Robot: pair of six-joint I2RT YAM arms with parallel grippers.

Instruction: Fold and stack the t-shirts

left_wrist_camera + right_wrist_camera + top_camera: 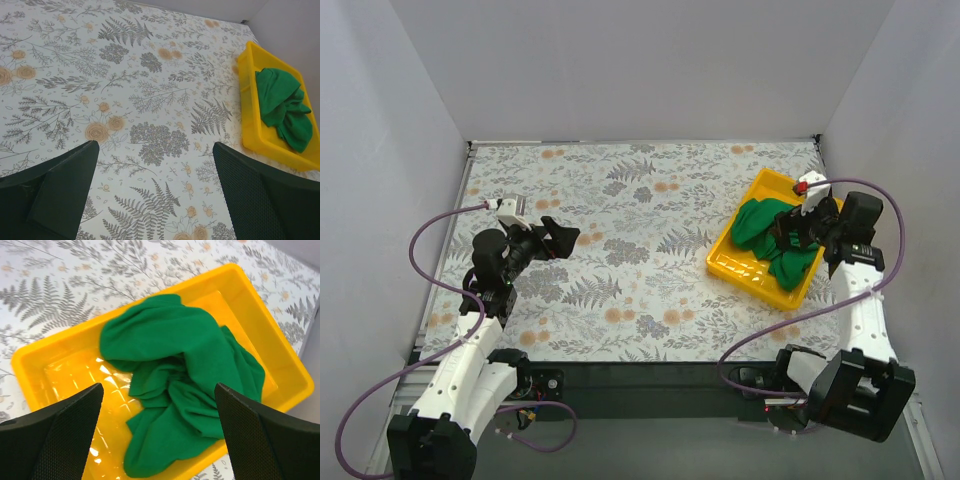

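- Over the yellow tray [50, 352], the right gripper [157, 387] hangs with its fingers wide apart, holding nothing.
- Far off on the other side, the left gripper [155, 145] is spread open too, above the flowery table [620, 200].
- The green t-shirt [185, 365] lies in a crumpled heap inside the tray, right under the right gripper.
- A grab could catch only a loose fold, so the shirt slips out, or it drags on the wall and tips the tray.

Overhead camera, two close wrist cameras; common tray [735, 268]
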